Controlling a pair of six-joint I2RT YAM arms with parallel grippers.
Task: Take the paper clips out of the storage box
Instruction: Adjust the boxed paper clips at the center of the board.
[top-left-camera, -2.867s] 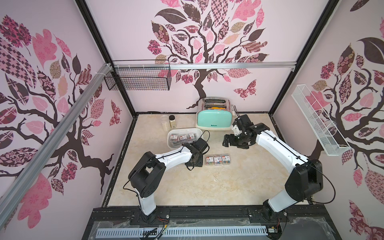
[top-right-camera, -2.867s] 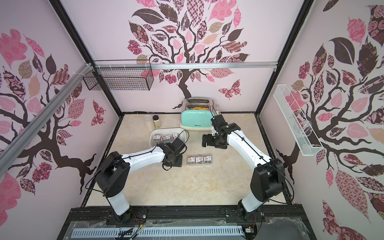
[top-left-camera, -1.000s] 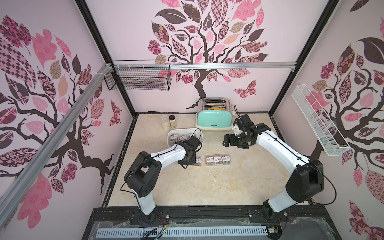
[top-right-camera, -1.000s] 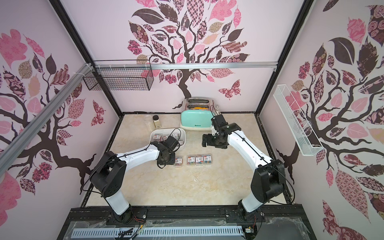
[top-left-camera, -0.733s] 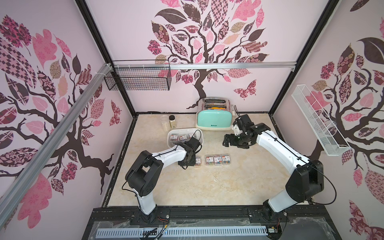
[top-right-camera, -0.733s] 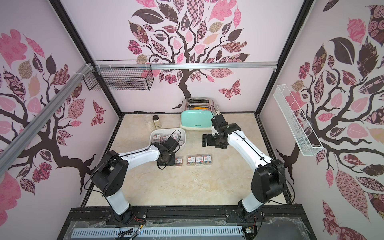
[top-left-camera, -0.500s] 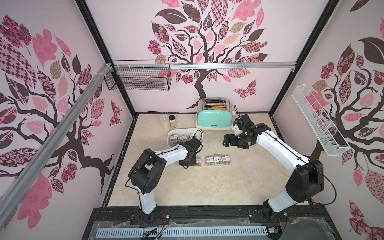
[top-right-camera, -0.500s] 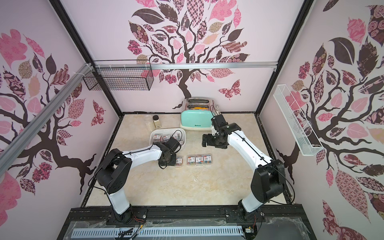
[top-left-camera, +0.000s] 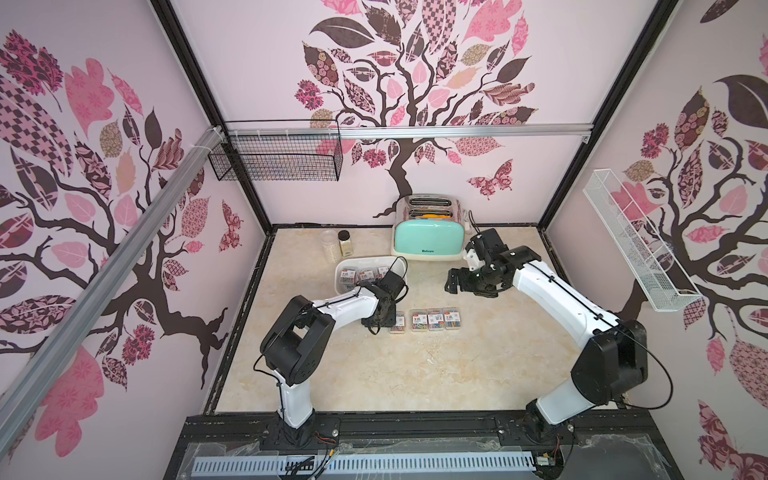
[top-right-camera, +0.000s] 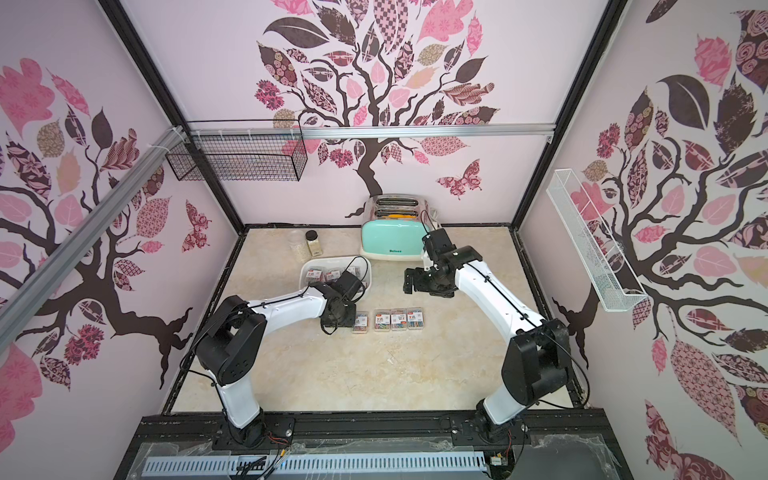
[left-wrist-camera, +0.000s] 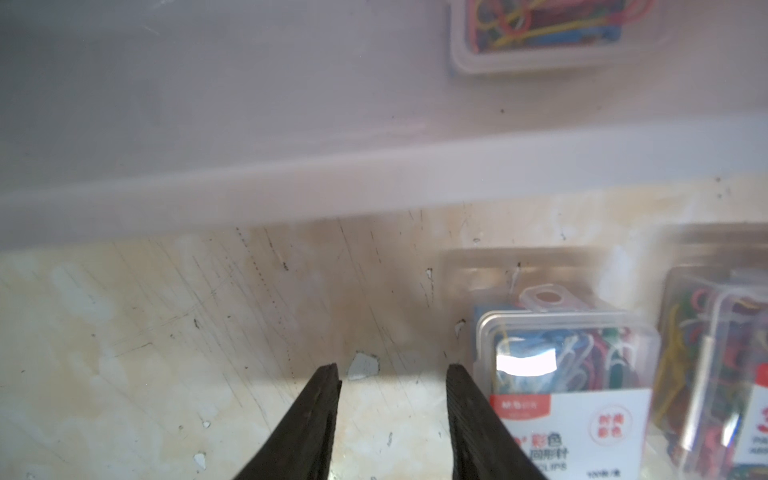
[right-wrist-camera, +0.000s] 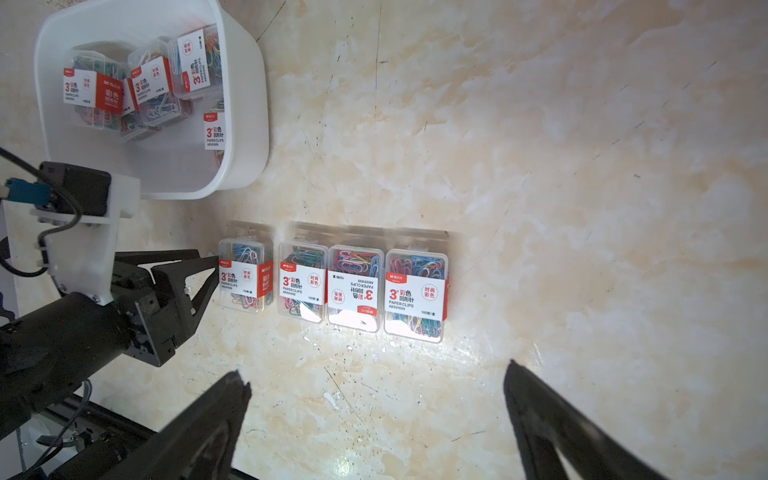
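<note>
The white storage box (top-left-camera: 338, 270) stands left of centre, with several clear cases of paper clips (right-wrist-camera: 112, 91) still in it. Four more cases lie in a row on the table in front of it (top-left-camera: 435, 320). My left gripper (right-wrist-camera: 208, 259) is low on the table, just left of the leftmost case (right-wrist-camera: 245, 278). Its jaws stand open with only bare table between them (left-wrist-camera: 392, 370), and that case (left-wrist-camera: 565, 374) lies beside one finger. My right gripper (right-wrist-camera: 376, 374) (top-left-camera: 453, 284) hangs wide open and empty above the table, right of the box.
A mint-green toaster (top-left-camera: 428, 243) stands at the back, with two jars (top-left-camera: 337, 245) to its left behind the box. A black wire basket (top-left-camera: 276, 160) hangs on the back wall. A white one (top-left-camera: 636, 241) hangs on the right wall.
A fourth case now lies at the left end of the row, where there were three before. My left gripper's jaws have closed a little beside it. The right arm has not moved.
</note>
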